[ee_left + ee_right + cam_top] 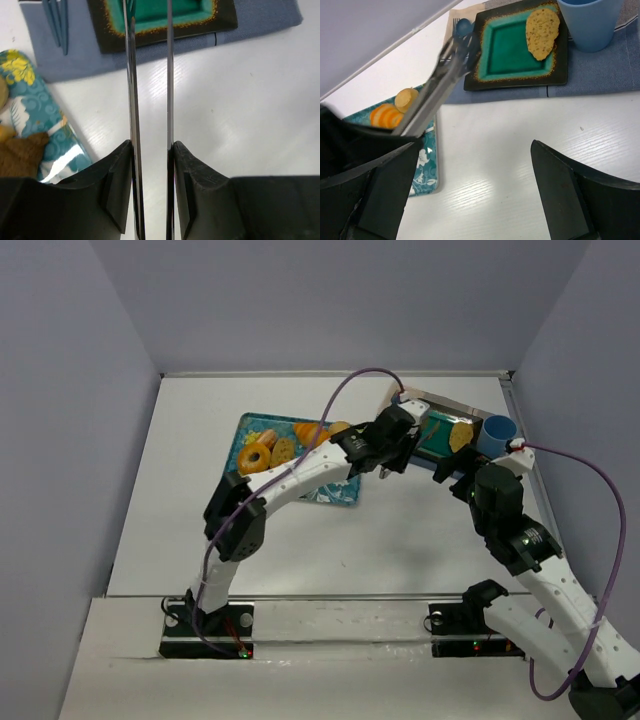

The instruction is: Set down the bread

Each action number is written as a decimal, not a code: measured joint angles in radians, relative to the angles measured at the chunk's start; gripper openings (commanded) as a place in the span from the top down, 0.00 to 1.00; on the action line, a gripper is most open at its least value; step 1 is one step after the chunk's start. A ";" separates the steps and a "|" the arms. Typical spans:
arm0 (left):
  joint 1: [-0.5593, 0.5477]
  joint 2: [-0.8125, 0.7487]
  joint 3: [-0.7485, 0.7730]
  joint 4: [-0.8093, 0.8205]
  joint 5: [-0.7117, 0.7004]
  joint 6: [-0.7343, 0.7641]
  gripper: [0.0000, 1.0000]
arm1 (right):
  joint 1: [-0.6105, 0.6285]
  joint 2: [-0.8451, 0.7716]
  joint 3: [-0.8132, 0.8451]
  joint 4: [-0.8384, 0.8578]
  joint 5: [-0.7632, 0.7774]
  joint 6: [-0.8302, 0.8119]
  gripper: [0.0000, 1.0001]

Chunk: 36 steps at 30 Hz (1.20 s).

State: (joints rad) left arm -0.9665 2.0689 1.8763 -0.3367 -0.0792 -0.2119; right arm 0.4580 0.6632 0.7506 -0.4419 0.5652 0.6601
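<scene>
An oval slice of seeded bread lies on the right side of the square green plate; the right wrist view also shows the bread on the plate. My left gripper is shut on metal tongs, whose two arms stand slightly apart and reach over the plate's near rim. The tongs hold nothing that I can see. My right gripper is open and empty, above bare table just near of the plate.
A blue cup stands right of the plate on a grey-blue placemat. A blue fork lies left of the plate. A patterned teal tray at the left holds a donut and other pastries.
</scene>
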 measured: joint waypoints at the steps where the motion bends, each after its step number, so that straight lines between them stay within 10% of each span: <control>1: 0.000 -0.045 -0.044 0.003 -0.004 -0.011 0.57 | 0.000 0.001 0.000 0.000 0.000 0.000 0.00; 17: 0.041 -0.873 -0.863 -0.020 -0.181 -0.475 0.45 | 0.000 0.030 -0.013 0.001 -0.021 -0.001 0.00; 36: 0.232 -0.911 -0.988 0.013 -0.122 -0.533 0.43 | 0.000 0.043 -0.013 0.002 -0.047 -0.003 0.00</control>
State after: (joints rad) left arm -0.7349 1.1580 0.8886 -0.3241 -0.2008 -0.7448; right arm 0.4580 0.7063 0.7376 -0.4397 0.5186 0.6575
